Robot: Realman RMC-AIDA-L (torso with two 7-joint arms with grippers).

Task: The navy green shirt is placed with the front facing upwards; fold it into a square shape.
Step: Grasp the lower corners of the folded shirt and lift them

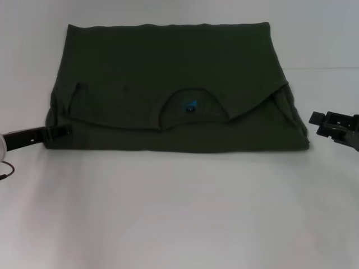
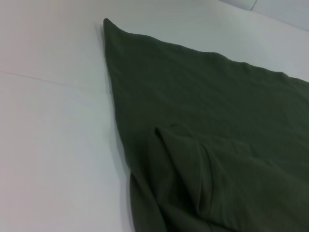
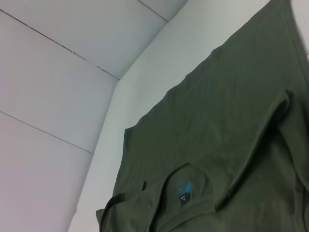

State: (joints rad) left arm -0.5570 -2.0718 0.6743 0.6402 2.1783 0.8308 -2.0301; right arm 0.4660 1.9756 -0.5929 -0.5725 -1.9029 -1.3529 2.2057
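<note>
Left gripper [image 1: 59, 132]: low at the shirt's near-left corner, about 9 o'clock from the garment's middle. Its dark tip reaches the cloth edge; whether the fingers are apart or together I cannot tell, nor whether they hold any fabric.

Navy green shirt [image 1: 168, 61]: lies flat in the middle of the white table [image 1: 179, 213], already folded once across, the collar end brought toward the robot. The neck opening with its blue label [image 1: 189, 106] sits near the centre, at about 6 o'clock from the middle of the folded flap. The print is hidden.

Handling: judged soft, light and limp cotton. It will drape and sag when lifted, and the stacked layers may slide on each other. Best taken by pinching all layers at a side edge or corner, low against the table.

Right gripper [image 1: 324, 124]: off the shirt's right edge, at about 3 o'clock, near but apart from the cloth. Its fingers are partly open.
</note>
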